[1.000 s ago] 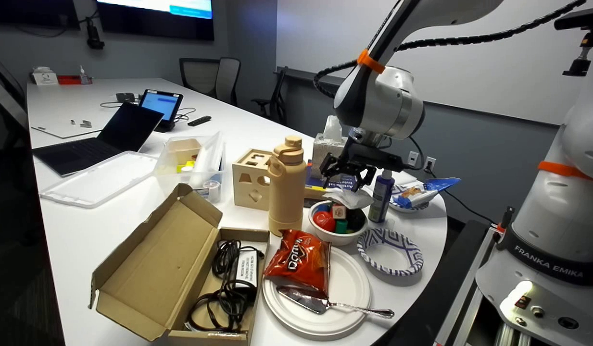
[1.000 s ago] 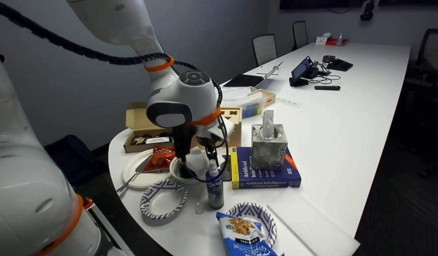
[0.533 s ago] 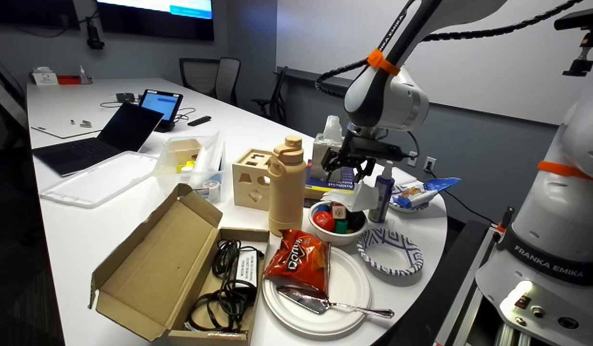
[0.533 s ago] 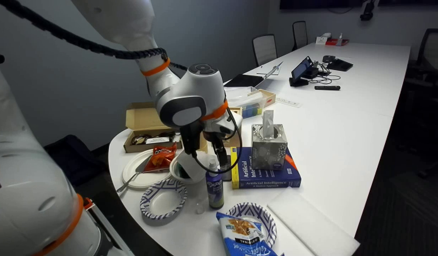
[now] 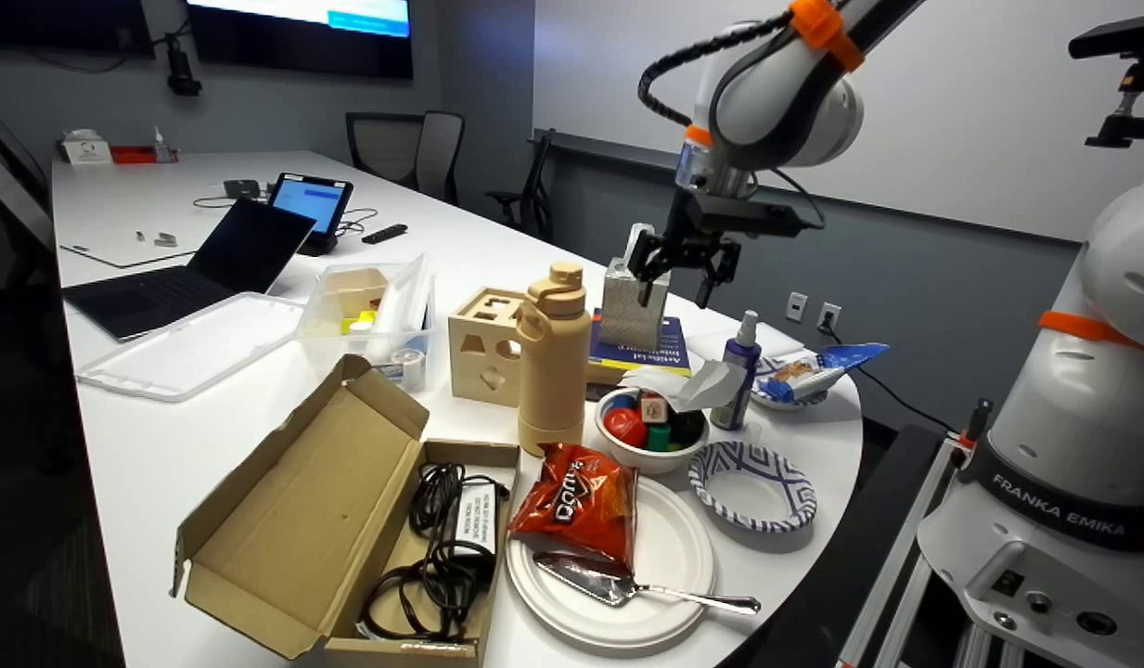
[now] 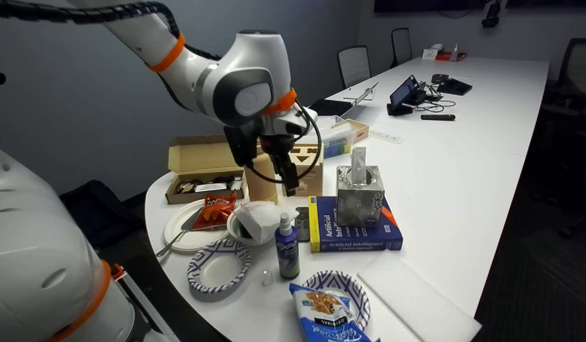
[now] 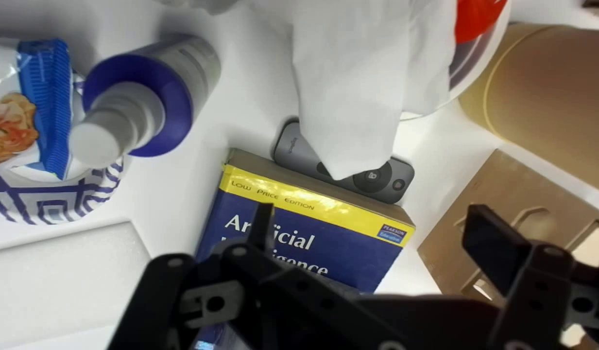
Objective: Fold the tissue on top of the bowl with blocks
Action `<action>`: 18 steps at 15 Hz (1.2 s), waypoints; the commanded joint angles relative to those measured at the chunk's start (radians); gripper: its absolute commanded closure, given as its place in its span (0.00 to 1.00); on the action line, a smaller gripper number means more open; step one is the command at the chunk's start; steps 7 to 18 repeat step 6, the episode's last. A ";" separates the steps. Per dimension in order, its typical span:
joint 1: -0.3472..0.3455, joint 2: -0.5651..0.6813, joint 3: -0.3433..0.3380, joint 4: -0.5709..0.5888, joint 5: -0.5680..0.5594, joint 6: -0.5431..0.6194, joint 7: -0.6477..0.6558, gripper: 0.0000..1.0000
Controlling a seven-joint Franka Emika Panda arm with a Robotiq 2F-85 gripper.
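Note:
The small white bowl stands on the table with red, green and dark blocks showing in it; a red one shows in the wrist view. The white tissue lies crumpled over part of the bowl and hangs past its rim. It also shows in an exterior view. In the wrist view the tissue hangs with a pointed corner over a grey remote. My gripper is open and empty, above and apart from the tissue. In the wrist view its fingers are wide apart.
A spray bottle stands close to the bowl. A tan bottle, wooden shape box, blue book with tissue box, red snack bag and striped dish surround it.
My open gripper has risen away from the bowl. In an exterior view, the tissue's loose flap first lifted upright, then sank over toward the spray bottle.

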 commanded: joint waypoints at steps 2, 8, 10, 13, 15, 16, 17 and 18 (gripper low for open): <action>-0.014 -0.307 0.069 -0.029 0.000 -0.307 0.037 0.00; -0.012 -0.448 0.079 -0.001 0.021 -0.511 0.014 0.00; -0.012 -0.448 0.079 -0.001 0.021 -0.511 0.014 0.00; -0.012 -0.448 0.079 -0.001 0.021 -0.511 0.014 0.00; -0.012 -0.448 0.079 -0.001 0.021 -0.511 0.014 0.00; -0.012 -0.448 0.079 -0.001 0.021 -0.511 0.014 0.00; -0.012 -0.448 0.079 -0.001 0.021 -0.511 0.014 0.00; -0.012 -0.448 0.079 -0.001 0.021 -0.511 0.014 0.00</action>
